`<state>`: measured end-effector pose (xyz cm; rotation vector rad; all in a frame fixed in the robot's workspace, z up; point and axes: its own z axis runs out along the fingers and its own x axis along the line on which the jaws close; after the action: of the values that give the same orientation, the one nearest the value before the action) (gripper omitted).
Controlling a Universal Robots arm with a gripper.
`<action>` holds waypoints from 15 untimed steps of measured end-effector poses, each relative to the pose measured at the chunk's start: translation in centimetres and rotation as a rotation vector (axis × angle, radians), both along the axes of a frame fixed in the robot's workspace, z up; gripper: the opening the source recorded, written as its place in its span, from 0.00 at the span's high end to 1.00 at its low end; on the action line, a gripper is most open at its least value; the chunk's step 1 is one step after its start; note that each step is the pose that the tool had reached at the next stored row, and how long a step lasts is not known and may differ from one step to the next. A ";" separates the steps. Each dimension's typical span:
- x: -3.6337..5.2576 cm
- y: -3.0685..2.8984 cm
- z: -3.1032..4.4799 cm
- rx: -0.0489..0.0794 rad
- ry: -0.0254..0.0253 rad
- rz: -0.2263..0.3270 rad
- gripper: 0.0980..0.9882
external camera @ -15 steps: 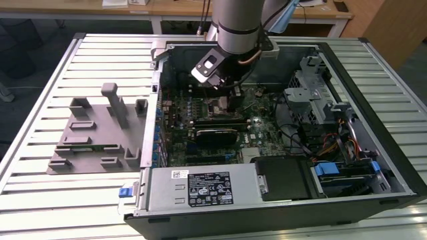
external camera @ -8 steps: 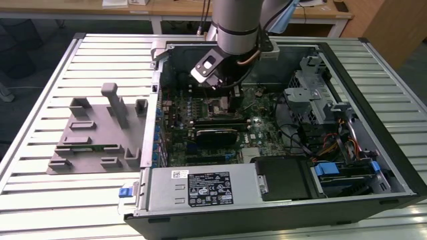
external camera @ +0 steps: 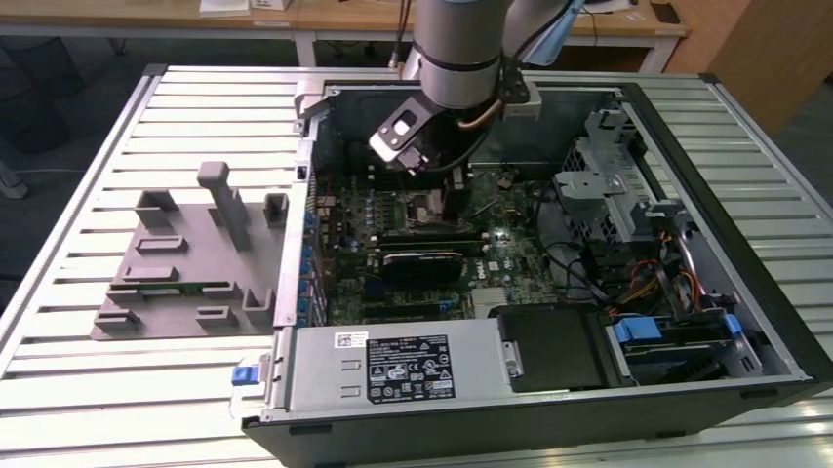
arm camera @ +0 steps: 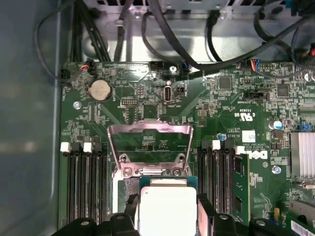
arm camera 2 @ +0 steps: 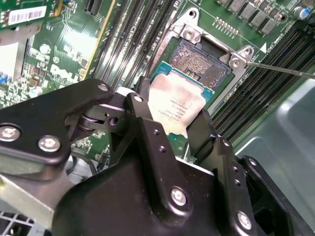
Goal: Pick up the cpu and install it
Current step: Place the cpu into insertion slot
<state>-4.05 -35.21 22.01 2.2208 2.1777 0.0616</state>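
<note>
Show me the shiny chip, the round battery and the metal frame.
Chip (arm camera 2: 179,105): second wrist view, its silver top.
Battery (arm camera: 100,90): first wrist view, middle of its face.
Metal frame (arm camera: 149,129): first wrist view, raised crossbar.

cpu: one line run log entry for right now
gripper: shut on cpu | cpu: partly over open socket, not seated | load plate: raised | board: motherboard

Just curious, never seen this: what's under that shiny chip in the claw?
The open socket lies under the cpu that the gripper holds; the chip hides part of it.
</note>
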 end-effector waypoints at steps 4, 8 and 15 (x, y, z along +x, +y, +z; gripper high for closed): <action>-0.01 0.01 -0.15 -0.001 0.0001 -0.026 0.50; -0.01 0.01 -0.16 -0.002 0.0001 -0.026 0.50; -0.05 0.15 -0.39 -0.002 0.0000 0.047 0.50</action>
<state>-4.10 -35.07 21.63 2.1691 2.2289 0.0610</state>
